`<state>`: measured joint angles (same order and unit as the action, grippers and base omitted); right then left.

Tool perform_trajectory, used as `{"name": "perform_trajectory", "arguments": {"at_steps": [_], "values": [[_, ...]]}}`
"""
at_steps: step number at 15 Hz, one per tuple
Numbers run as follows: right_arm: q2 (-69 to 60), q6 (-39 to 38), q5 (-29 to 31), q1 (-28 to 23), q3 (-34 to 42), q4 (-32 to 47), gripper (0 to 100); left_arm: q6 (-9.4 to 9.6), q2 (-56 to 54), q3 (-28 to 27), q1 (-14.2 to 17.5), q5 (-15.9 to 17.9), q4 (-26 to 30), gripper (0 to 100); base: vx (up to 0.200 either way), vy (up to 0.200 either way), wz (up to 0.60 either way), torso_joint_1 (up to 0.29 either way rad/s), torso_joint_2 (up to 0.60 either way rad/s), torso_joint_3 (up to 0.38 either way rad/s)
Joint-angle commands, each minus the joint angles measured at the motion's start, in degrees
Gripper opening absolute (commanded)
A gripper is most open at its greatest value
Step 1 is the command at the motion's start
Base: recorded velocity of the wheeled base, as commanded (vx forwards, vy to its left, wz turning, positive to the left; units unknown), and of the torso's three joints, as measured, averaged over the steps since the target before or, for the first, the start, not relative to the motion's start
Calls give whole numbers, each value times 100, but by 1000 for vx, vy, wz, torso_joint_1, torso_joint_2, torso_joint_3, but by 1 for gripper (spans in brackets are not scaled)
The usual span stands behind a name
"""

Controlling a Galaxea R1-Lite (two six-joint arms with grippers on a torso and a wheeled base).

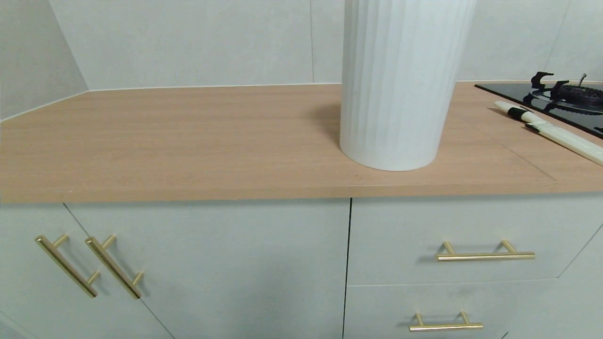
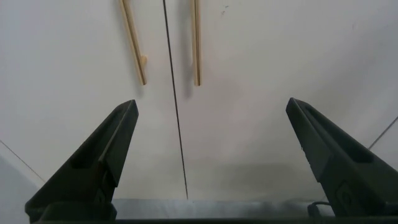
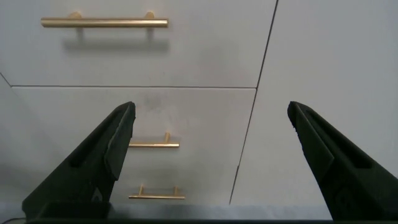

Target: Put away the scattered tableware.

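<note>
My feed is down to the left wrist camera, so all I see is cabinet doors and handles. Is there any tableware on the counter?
Observer: Yes, a white utensil lies on the counter, at the right end beside the hob.
Operator: Anything else up there?
Observer: A tall ribbed white container stands to the left of the utensil.
Operator: And the right gripper?
Observer: The right gripper is open and faces the drawers.

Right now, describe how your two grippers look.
The left gripper has two matte black fingers, broad at the base and tapering to narrow wedge tips, with flat, angular faces. The right gripper looks the same, black and tapered. Small markings show on both.
</note>
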<state>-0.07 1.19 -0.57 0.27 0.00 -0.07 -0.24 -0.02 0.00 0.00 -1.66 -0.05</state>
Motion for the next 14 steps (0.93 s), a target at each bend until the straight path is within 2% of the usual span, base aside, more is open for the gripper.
{"name": "perform_trajectory", "arguments": {"at_steps": [1,5,14], "values": [[7,4,-4,8,0,-1,100,-2,2,0,0,-1,-4,100,0,-200,0,7,-2,12],[7,-5,-4,0,0,-1,100,-2,2,0,0,-1,-4,100,0,-200,0,4,2,0],[7,4,-4,0,0,-1,100,-2,2,0,0,-1,-4,100,0,0,0,0,0,0]]}}
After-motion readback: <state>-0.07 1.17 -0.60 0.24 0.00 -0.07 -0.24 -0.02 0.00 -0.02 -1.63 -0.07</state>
